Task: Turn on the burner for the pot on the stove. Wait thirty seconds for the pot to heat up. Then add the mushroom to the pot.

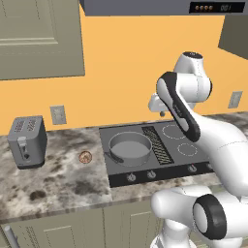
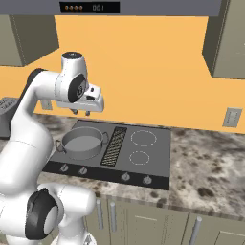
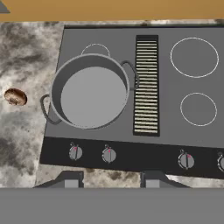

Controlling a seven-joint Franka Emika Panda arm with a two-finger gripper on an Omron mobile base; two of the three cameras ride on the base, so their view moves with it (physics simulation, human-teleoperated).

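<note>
Left base view adds toaster [image 1: 27,141], mushroom [image 1: 85,157]

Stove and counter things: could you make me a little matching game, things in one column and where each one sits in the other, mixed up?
Things:
1. pot
2. mushroom
3. toaster
4. knobs

Places:
A. in a row along the front edge of the stove
B. at the far left of the counter, near the wall outlet
C. on the left half of the stove, beside the ribbed grille
D. on the counter between the toaster and the stove

Pairs: 1-C, 2-D, 3-B, 4-A
</note>
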